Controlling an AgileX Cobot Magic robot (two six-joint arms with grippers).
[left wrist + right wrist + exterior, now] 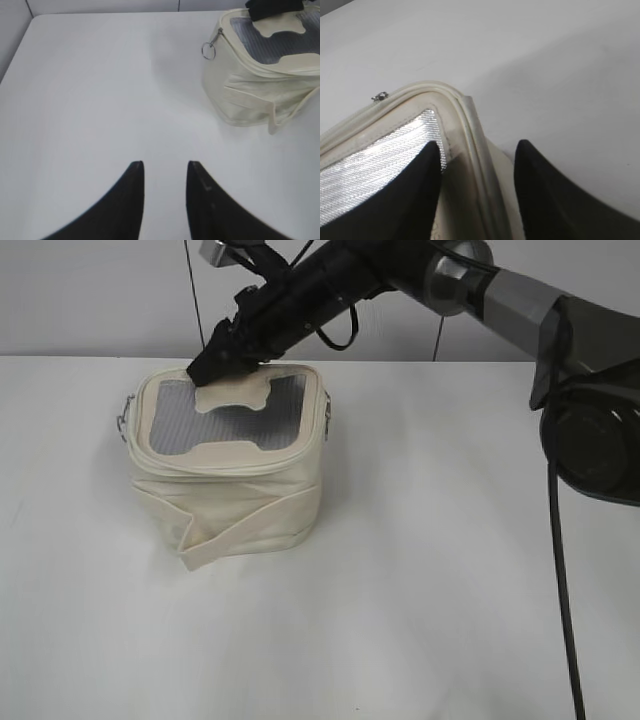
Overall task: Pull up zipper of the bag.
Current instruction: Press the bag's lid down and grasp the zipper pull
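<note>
The cream boxy bag (228, 495) stands on the table, its top panel showing a grey window and an H-shaped patch. The zipper track (232, 464) runs round its top rim. One silver slider with a ring pull (122, 423) hangs at the left corner, another (327, 416) at the right. My right gripper (215, 365) rests on the bag's far top edge. In the right wrist view it (477, 145) is open, its fingers either side of the zipper rim (470, 127), with a slider (380, 96) further along. My left gripper (165, 165) is open and empty over bare table, well short of the bag (250, 95) and ring pull (208, 49).
A flat cream strap (250, 530) wraps the bag's body and sticks out at the front. The white table (420, 600) stretches all round. The right arm (480, 290) crosses above the table's back edge. A wall stands behind.
</note>
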